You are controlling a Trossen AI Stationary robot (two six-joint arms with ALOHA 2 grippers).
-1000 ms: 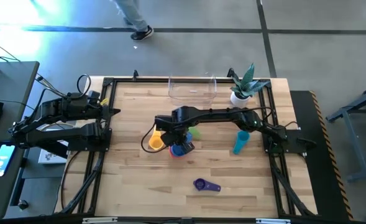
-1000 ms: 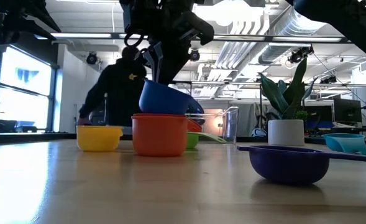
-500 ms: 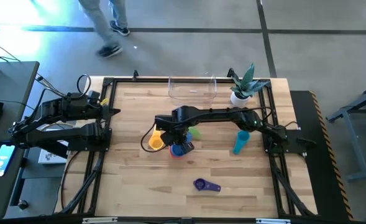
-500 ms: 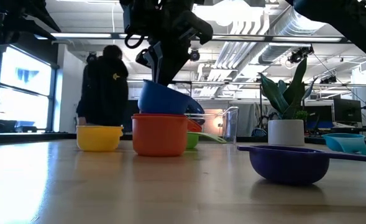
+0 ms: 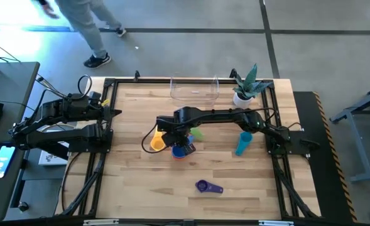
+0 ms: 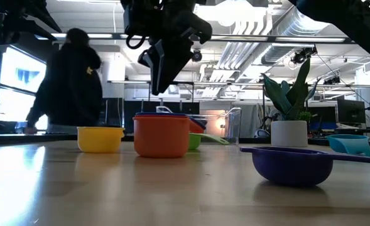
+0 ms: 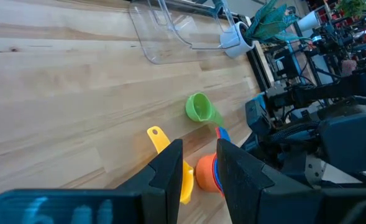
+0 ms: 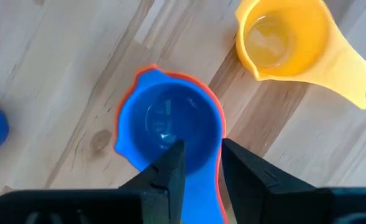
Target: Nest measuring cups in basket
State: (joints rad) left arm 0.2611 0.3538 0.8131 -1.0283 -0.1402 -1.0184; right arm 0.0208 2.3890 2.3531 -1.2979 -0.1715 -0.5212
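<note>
Beside basket [image 5: 195,90], potted plant [image 5: 244,88]

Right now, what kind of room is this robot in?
Probably a robot lab or workshop. The table sits on a bare concrete floor, desks with computer screens fill the room behind, and open pipes and ducts run along the ceiling.

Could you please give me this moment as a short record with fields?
blue cup: nested inside the orange cup
right gripper: directly above the blue cup, fingers apart, holding nothing
left gripper: parked at the table's left edge
yellow cup: beside the stack
green cup: on the table
purple cup: alone, near the front
basket: holds no cups
</note>
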